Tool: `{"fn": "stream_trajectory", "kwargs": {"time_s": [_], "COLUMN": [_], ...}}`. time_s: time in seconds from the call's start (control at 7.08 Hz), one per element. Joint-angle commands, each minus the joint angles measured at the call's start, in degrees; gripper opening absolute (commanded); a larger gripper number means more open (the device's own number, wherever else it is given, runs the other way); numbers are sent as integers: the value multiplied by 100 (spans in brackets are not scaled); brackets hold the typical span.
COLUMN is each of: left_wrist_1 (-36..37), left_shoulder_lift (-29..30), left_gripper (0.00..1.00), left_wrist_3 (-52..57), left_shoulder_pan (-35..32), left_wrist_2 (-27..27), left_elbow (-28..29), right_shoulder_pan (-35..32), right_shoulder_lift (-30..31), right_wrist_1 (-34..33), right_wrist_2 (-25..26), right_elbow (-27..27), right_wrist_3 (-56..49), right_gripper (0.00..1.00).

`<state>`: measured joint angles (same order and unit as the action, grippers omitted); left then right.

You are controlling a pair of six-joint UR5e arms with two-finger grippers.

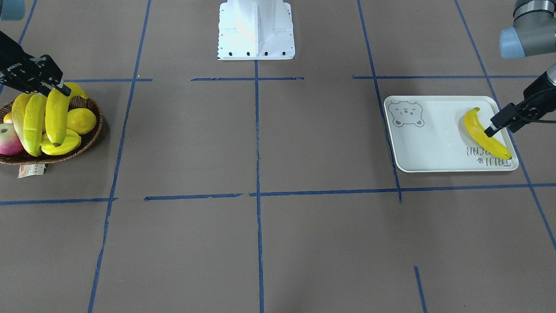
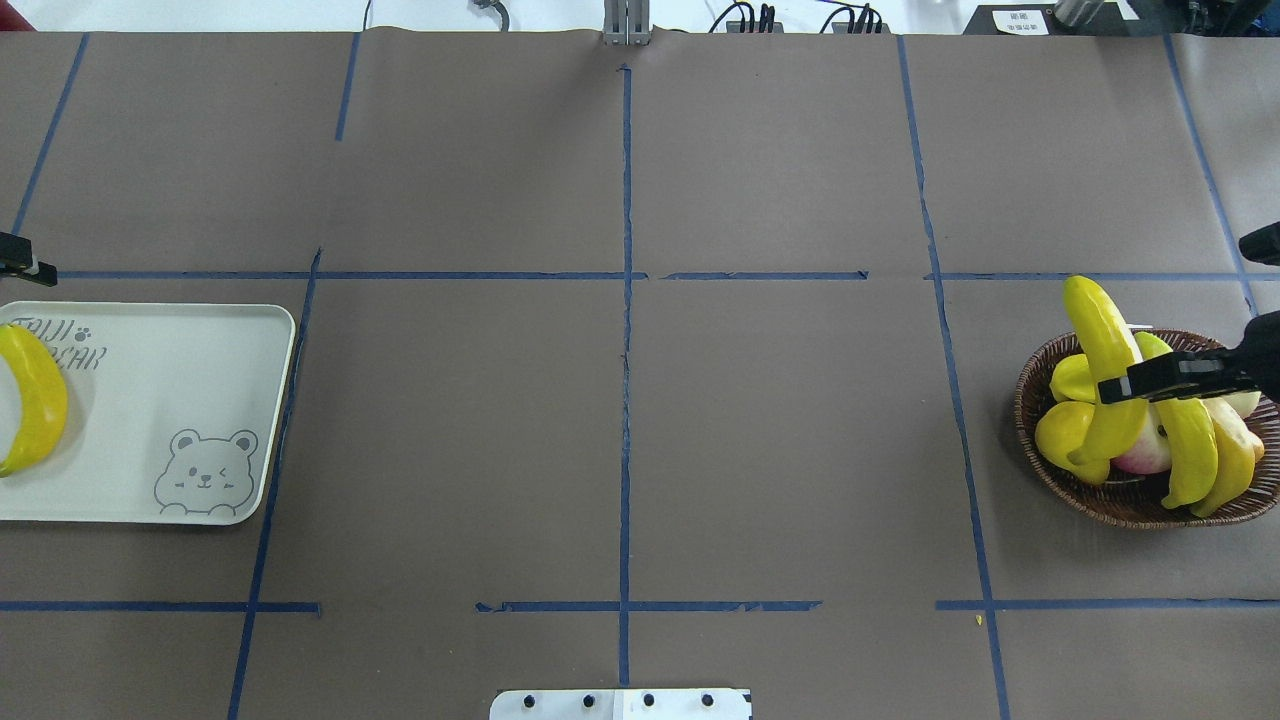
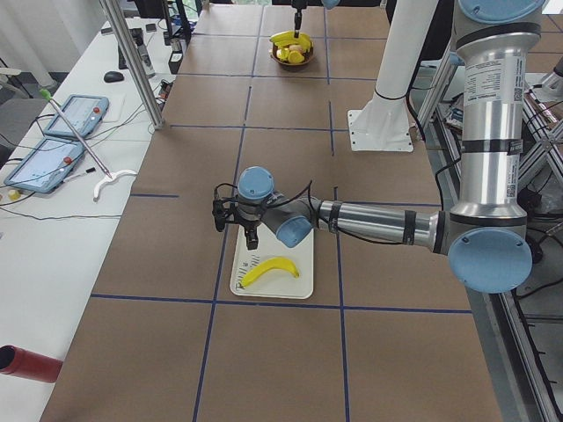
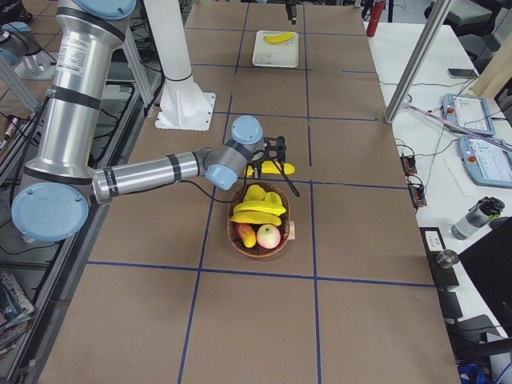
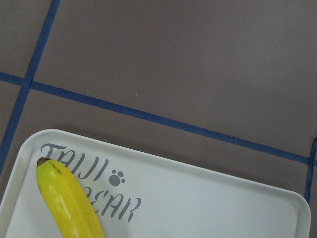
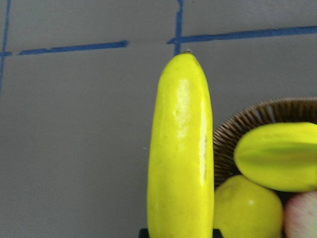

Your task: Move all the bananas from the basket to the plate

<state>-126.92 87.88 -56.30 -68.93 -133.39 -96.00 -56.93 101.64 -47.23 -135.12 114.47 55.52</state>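
Note:
The dark wicker basket (image 1: 91, 139) sits at the table's right end. My right gripper (image 2: 1150, 380) is shut on a banana (image 2: 1100, 340) and holds it tilted just above the basket; the right wrist view shows that banana (image 6: 181, 148) close up. Two more bananas (image 1: 61, 145) (image 1: 19, 113) lie in the basket. At the left end, another banana (image 1: 484, 134) lies on the pale bear plate (image 1: 434, 134). My left gripper (image 1: 495, 126) hovers open just over that banana, holding nothing. The left wrist view shows the plate's lettered corner (image 5: 198, 198) and the banana's tip (image 5: 64, 198).
A ridged starfruit (image 1: 34, 124), a lemon (image 1: 82, 119) and a reddish apple (image 1: 8, 139) share the basket. A paper tag (image 1: 31, 170) hangs at its rim. The robot's white base (image 1: 256, 30) stands at mid-table. Blue tape lines cross the brown surface.

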Motion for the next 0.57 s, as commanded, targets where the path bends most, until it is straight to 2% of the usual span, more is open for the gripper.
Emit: {"fn": "stream_trajectory", "kwargs": {"time_s": [0.0, 0.28, 0.42], "left_wrist_1": [-8, -79, -87], "left_shoulder_lift": [569, 1420, 1990], "left_gripper": [99, 99, 99], "left_wrist_3": [-143, -860, -1657], "left_shoulder_pan": [299, 686, 975], "left_wrist_2": [-55, -64, -55], "left_elbow": [-32, -42, -24], "right_shoulder_pan": [374, 1145, 1610], "right_shoulder_lift": [-1315, -2442, -2900], "right_wrist_1": [-686, -1348, -1620], "right_wrist_2": [308, 1149, 1607], "right_elbow": [22, 31, 22], "right_wrist_3": [73, 579, 888], "right_gripper": [1, 1, 1]}}
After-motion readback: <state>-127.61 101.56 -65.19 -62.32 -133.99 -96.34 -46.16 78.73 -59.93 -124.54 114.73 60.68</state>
